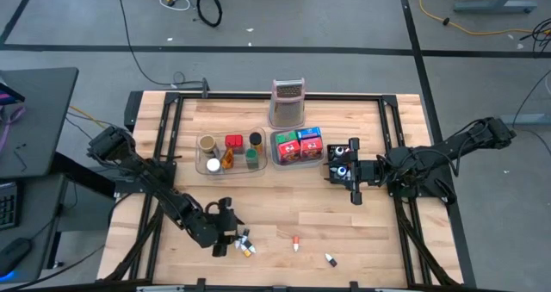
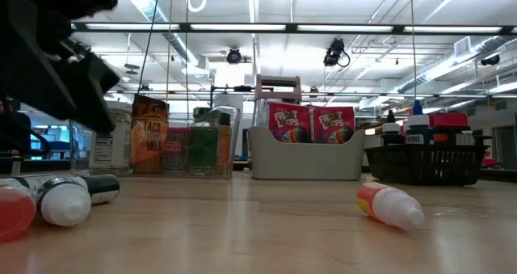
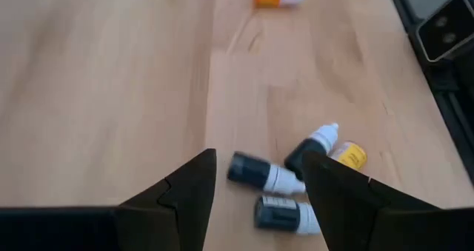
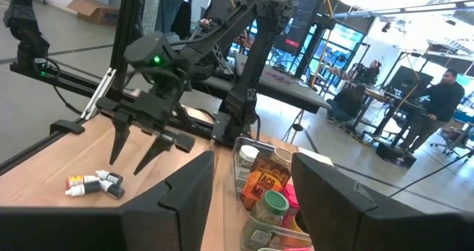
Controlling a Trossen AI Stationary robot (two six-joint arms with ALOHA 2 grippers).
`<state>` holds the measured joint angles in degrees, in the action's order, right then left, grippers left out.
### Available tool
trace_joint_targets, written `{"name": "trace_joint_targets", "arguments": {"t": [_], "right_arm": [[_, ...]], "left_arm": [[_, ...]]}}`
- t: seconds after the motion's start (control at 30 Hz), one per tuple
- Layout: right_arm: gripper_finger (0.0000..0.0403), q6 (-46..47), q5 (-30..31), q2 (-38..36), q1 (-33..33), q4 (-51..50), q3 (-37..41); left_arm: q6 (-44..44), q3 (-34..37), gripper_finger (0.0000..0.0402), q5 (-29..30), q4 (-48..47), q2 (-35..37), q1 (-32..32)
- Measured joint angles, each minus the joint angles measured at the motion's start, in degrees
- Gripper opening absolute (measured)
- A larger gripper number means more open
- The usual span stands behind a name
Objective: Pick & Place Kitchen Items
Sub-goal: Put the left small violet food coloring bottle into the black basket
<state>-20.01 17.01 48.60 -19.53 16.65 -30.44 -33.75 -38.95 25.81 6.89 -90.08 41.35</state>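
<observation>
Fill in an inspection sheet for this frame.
Surface: wooden table, bare planks.
Job's things: small bottles lie clustered near the front edge; an orange bottle and another piece lie apart; jars in the clear tray; cereal boxes in the grey tray.
Clutter: metal grater upright.
Grippers: left gripper over the cluster, jaws open; right gripper open, empty.
Cables: loose on the floor.
Surroundings: people at desks.

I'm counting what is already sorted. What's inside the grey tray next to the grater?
The grey tray holds cereal boxes, red, green and blue from above; two red fronts show in the low view. Its wall hides anything lower down.
</observation>
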Motion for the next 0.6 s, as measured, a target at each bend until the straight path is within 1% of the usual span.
{"name": "trace_joint_targets", "arguments": {"t": [0.07,0.13,0.27,0.43,0.6], "right_arm": [[0.0194,0.0,0.0,0.0,0.0,0.0,0.0],[0.0194,0.0,0.0,0.0,0.0,0.0,0.0],[0.0194,0.0,0.0,0.0,0.0,0.0,0.0],[0.0194,0.0,0.0,0.0,0.0,0.0,0.0],[0.0194,0.0,0.0,0.0,0.0,0.0,0.0]], "left_arm": [[-3.4,0.5,0.021,-2.0,0.1,0.0,-0.5],[-4.3,0.6,0.021,-2.5,0.0,0.0,-0.5],[-3.5,0.6,0.0216,-2.9,0.1,0.0,-0.4],[-3.7,0.6,0.0243,-3.0,0.7,0.0,-0.4],[-3.3,0.6,0.026,-5.8,0.8,0.0,0.4]]}}
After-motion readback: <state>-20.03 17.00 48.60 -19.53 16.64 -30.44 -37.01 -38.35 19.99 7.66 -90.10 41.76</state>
